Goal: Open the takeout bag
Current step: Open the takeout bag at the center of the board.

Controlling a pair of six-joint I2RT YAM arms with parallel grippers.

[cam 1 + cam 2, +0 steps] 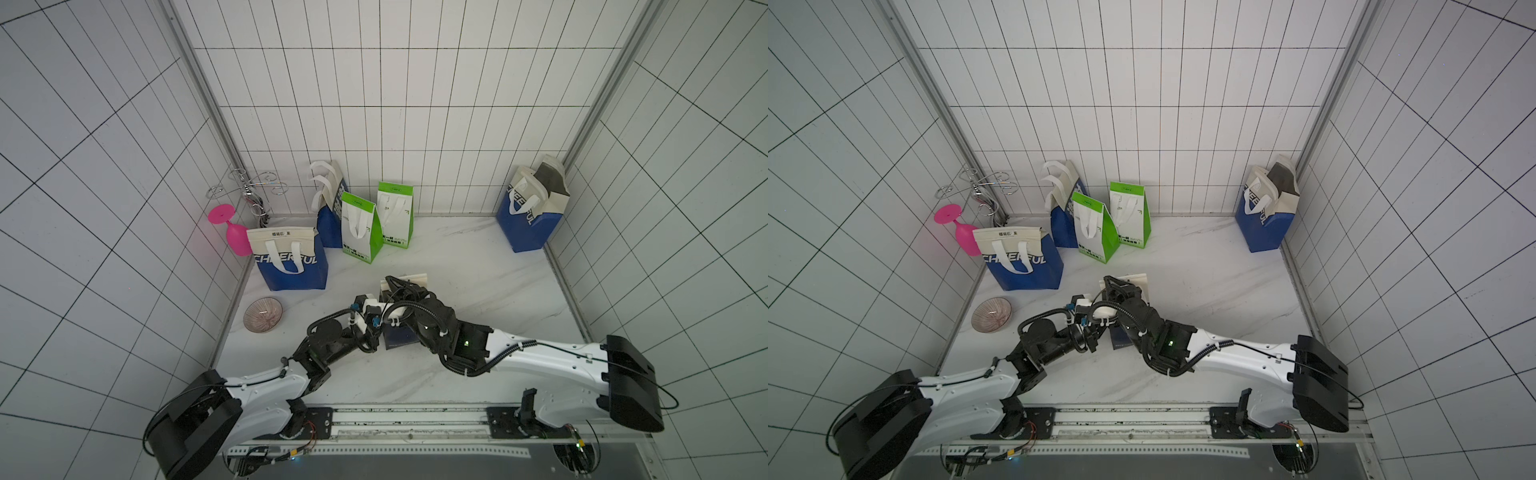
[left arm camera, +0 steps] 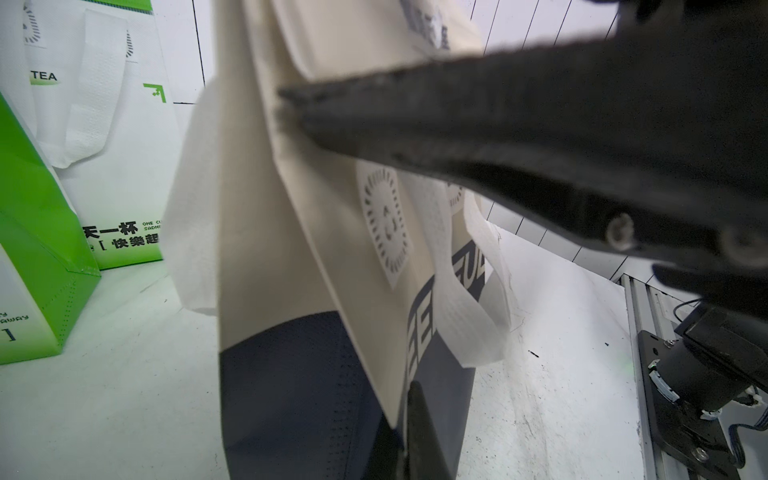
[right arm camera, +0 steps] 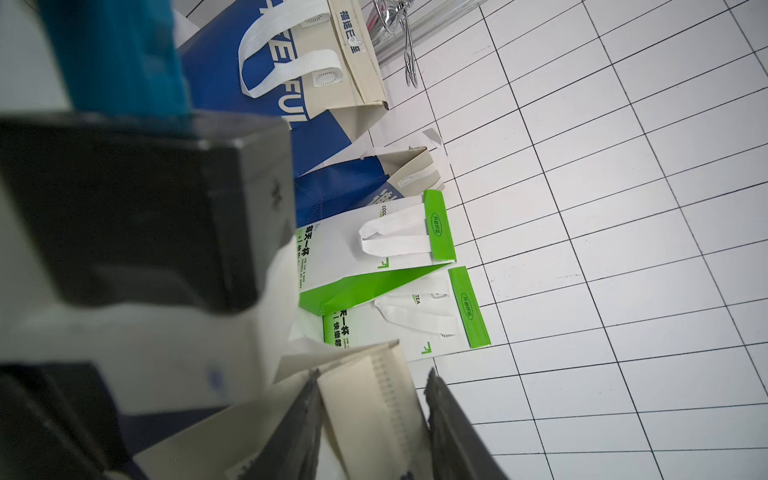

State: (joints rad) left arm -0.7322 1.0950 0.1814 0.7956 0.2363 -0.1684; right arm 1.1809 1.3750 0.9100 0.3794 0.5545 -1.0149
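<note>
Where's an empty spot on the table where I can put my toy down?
The widest bare marble tabletop lies between the right-hand green-and-white bag and the blue-and-cream bag in the far right corner. Crowded: the far left corner, with more bags, a pink plastic goblet and a ribbed glass bowl, and the middle, around the gripped takeout bag.

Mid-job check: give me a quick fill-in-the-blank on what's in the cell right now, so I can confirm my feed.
1. The takeout bag between the arms is cream on top and dark ___ below.
2. ___ green-and-white bags stand side by side.
3. The wine glass beside the metal rack is ___.
4. The bowl sits on the ___ arm's side.

Missing words: blue; two; pink; left.
</note>
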